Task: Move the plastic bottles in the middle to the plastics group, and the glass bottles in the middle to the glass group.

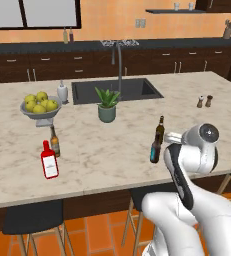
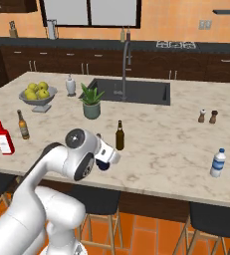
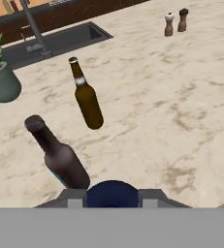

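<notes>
The squat dark-blue plastic bottle [image 3: 112,190] sits between my fingers at the bottom of the hand view, and my gripper [image 3: 112,199] is shut on it. From the right base view the gripper [image 2: 106,158] hangs low over the island's front part with the blue bottle [image 2: 103,165] under it. Just beyond it stand two glass bottles: the near-black one [image 3: 60,160] [image 1: 156,148] with a blue label, and the amber one [image 3: 87,99] [image 2: 120,135] [image 1: 160,130]. The glass group, a red bottle [image 1: 49,160] [image 2: 4,138] and a small brown bottle [image 1: 54,141] [image 2: 22,124], stands far left.
Two clear plastic bottles [image 2: 217,163] stand near the island's right end. A potted plant [image 1: 107,106], a fruit bowl [image 1: 39,107], a white dispenser [image 1: 62,92], the sink [image 1: 116,90] and two shakers [image 1: 204,101] lie further back. Stools stand under the front edge.
</notes>
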